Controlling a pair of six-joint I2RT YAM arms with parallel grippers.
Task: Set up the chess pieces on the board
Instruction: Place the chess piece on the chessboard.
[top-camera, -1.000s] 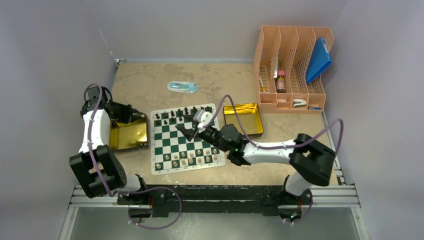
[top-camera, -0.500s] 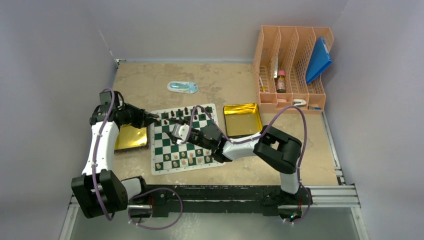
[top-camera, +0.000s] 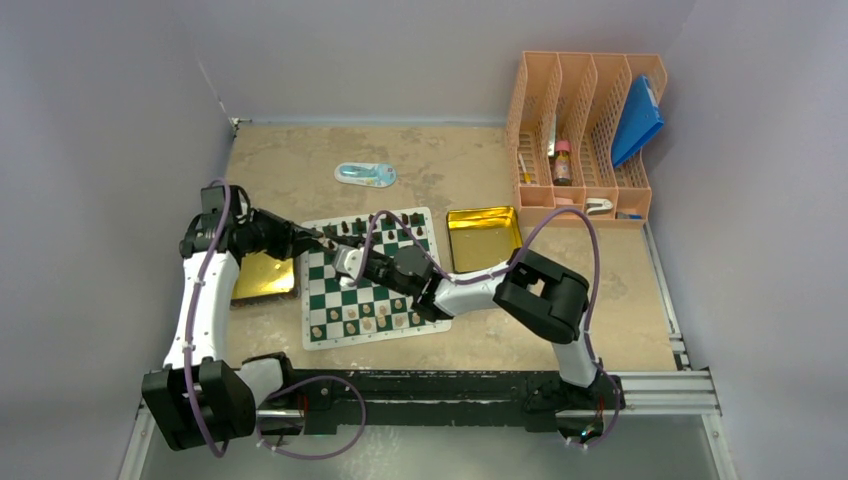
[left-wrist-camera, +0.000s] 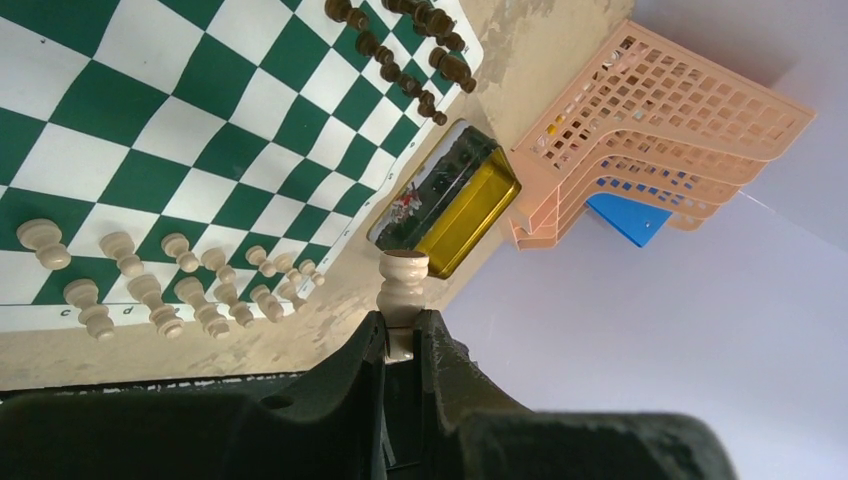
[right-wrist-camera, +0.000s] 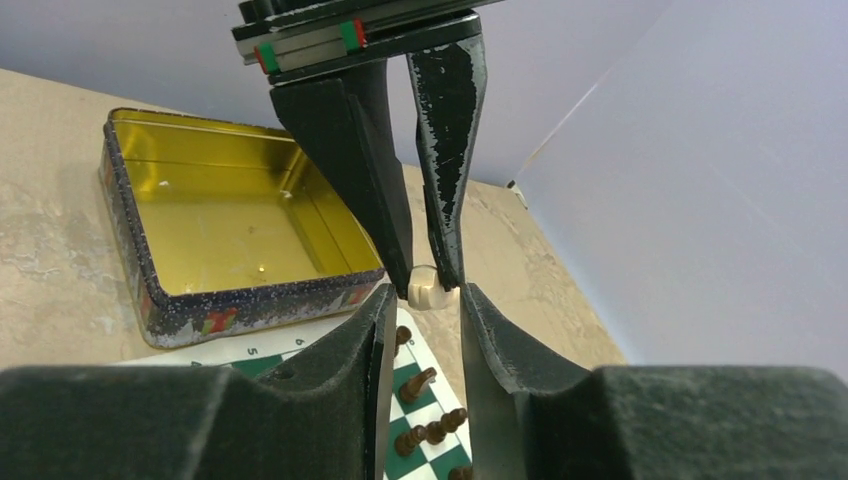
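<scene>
Handover, by the look of it. A second ago my left pincer (left-wrist-camera: 400, 330) was back over the shiny gold rectangular tin (top-camera: 262, 276) to the left of the mat, and my right pincer (right-wrist-camera: 427, 300) hung over the far middle squares. Both have since swung together, and they now meet above the far left corner of the green-and-white checkered board (left-wrist-camera: 160, 130).

My left pincer is clamped on a small cream turned chess piece (left-wrist-camera: 403, 285), whose rounded end pokes out past the fingertips, well off the squares. My right pincer is spread apart, one finger on each side just below that piece. I cannot tell whether it touches the piece yet.

The other cream pieces (left-wrist-camera: 150, 290) stand in two rows along the near edge of the board, and the dark pieces (left-wrist-camera: 400, 50) line the far edge. I judge this carried piece to be one of the last to place. The meeting suggests a regrip before setting it down. The right fingers should close squarely before the left lets go, or the piece may drop among the dark ranks below.
</scene>
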